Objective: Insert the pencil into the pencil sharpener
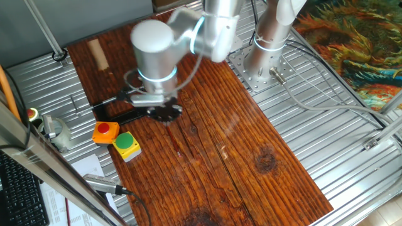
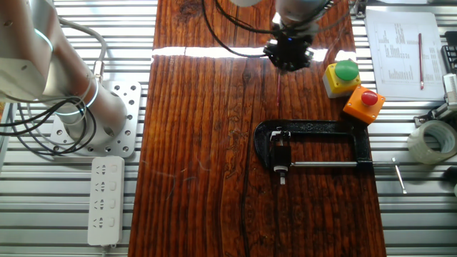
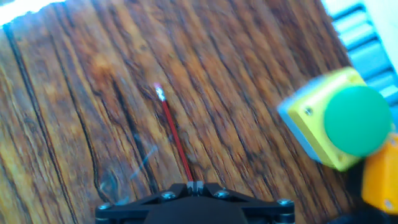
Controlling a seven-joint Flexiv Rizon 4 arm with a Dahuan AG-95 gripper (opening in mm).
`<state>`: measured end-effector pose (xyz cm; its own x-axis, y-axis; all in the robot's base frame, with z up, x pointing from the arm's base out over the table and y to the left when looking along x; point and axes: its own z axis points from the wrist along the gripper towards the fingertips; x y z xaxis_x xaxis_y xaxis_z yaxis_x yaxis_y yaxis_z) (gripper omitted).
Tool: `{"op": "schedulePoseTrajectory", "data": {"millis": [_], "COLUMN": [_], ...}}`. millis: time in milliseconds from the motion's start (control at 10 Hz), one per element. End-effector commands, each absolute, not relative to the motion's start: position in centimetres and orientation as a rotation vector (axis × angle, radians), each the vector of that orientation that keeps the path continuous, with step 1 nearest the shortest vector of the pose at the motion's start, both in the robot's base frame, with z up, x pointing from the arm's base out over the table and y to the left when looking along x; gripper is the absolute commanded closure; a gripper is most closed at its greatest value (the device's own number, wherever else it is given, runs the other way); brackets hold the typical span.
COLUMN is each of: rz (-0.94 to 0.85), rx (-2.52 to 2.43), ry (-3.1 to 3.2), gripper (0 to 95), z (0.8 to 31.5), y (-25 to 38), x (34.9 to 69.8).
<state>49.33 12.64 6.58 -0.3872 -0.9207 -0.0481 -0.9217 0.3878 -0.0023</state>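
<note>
In the hand view a thin red pencil (image 3: 175,140) sticks out from between my fingertips, its pale tip over the wooden board. My gripper (image 3: 194,185) is shut on the pencil. The other fixed view shows the gripper (image 2: 288,53) at the far end of the board, above and left of the button boxes. Nearer the middle lies a black C-clamp (image 2: 314,130), and a small dark block in its mouth looks like the pencil sharpener (image 2: 280,154). The gripper is well apart from it. In one fixed view the gripper (image 1: 164,113) hides part of the clamp (image 1: 116,103).
A yellow box with a green button (image 2: 343,77) and an orange box with a red button (image 2: 363,103) stand right of the gripper. A pale streak of reflected light shows near the board's far corner. A tape roll (image 2: 432,140) and a power strip (image 2: 106,200) sit off the board.
</note>
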Motion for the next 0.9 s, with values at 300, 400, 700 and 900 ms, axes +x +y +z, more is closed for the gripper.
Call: {"op": "schedulePoseTrajectory", "data": {"millis": [300,400,700,900], "rz": [0.078,0.078,0.069,0.059], "rx": [-1.768,-1.778,-1.937,-1.996], "ry": [2.526,2.518,2.392,2.349], "gripper": [95.0,95.0,95.0,95.0], "z": [6.4,6.1,5.4,5.5], "y": [14.6,14.6,14.8,15.2], "x": [48.1,47.9,48.2,49.6]}}
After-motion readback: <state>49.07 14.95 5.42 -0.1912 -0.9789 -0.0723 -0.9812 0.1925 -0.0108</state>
